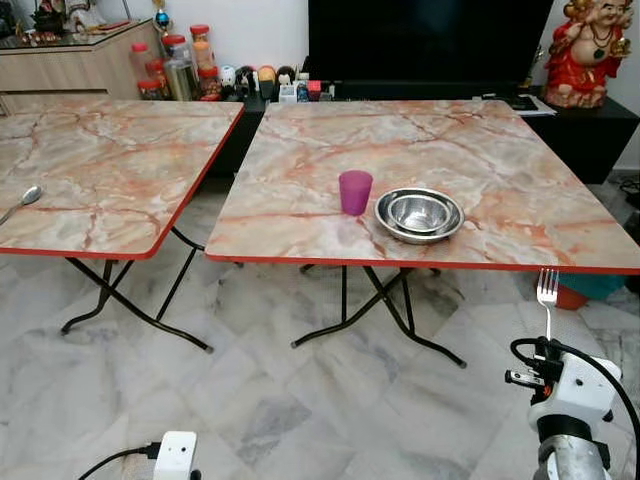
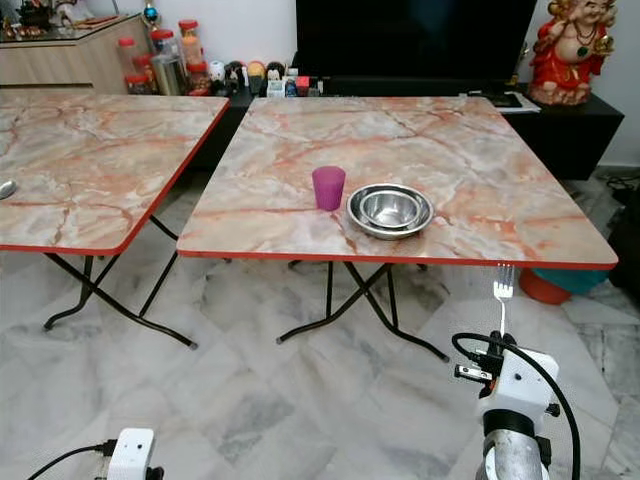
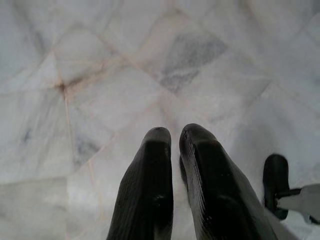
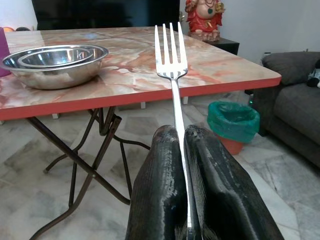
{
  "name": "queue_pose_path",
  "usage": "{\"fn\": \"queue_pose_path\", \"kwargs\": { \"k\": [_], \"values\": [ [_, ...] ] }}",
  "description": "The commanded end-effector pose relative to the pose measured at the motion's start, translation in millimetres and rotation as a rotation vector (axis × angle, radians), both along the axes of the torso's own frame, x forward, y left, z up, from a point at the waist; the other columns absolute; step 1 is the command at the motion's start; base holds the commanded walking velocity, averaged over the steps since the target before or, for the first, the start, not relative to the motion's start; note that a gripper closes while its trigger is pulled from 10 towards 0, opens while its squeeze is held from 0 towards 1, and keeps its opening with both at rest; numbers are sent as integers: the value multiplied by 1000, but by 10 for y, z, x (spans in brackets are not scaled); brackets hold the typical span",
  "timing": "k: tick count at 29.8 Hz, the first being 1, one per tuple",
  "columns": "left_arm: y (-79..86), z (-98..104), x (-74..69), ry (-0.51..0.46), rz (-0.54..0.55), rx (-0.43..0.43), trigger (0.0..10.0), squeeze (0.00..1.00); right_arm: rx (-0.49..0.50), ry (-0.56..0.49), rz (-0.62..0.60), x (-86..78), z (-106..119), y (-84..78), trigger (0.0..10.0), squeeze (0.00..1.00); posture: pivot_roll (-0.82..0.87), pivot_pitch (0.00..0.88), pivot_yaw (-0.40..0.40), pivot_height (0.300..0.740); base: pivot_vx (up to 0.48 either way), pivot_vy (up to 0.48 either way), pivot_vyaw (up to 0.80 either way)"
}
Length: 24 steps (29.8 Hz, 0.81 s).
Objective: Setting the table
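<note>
A silver metal fork (image 4: pixel 172 70) is clamped between the two black fingers of the right gripper (image 4: pixel 181 137), handle pinched, tines pointing forward. In the head views the fork (image 1: pixel 547 290) is held about level, a little above table height and in front of the near right edge of the square folding table with a pink-veined marble-pattern top and red rim (image 1: pixel 480 150); the fork is not touching the table.

On that table a translucent purple plastic cup (image 1: pixel 355 191) is set near the front edge, upright. Just beside it, to the right, two nested round stainless-steel bowls (image 1: pixel 419 214) are placed; cup and bowls are close but apart.

A second marble-pattern folding table (image 1: pixel 110 170) is seen to the left, separated by a gap. A silver spoon (image 1: pixel 24 200) lies at its left side, partly cut off by the frame edge.

The left gripper (image 3: pixel 172 145) is hung low over the pale marble-tiled floor (image 3: pixel 100 75); its fingers are nearly closed with a thin gap, and nothing is held.

Behind the tables: a black TV screen (image 1: pixel 425 40) on a low black cabinet, a red figurine (image 1: pixel 587 50) at the right, and jars (image 1: pixel 180 65) at the left. A green-lined bin (image 4: pixel 233 122) is seen on the floor past the table's right side, near a grey sofa (image 4: pixel 295 110).
</note>
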<state>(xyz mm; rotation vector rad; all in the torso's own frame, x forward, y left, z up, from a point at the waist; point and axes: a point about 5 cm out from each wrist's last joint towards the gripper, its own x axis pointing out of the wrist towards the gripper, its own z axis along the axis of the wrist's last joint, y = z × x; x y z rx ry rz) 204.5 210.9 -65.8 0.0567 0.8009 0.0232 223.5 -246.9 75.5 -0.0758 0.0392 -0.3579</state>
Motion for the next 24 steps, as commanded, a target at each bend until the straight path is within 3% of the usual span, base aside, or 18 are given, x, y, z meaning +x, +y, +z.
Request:
{"fn": "queue_pose_path", "kwargs": {
  "k": [1, 14, 24],
  "values": [
    [-20, 0, 8, 3, -21, -3, 10000, 0, -9, -33, -15, -9, 74, -25, 10000, 0, -124, 38, 31, 740, 0, 0, 0],
    [-20, 23, 54, -1, -22, 10, 10000, 0, 2, -31, -7, 21, 71, 9, 10000, 0, -123, 27, 22, 740, 438, 0, 0],
    [-21, -10, -3, 10, -4, 4, 10000, 0, -2, -34, 21, 85, 93, 28, 10000, 0, -113, 26, 5, 740, 480, 0, -51]
  ]
}}
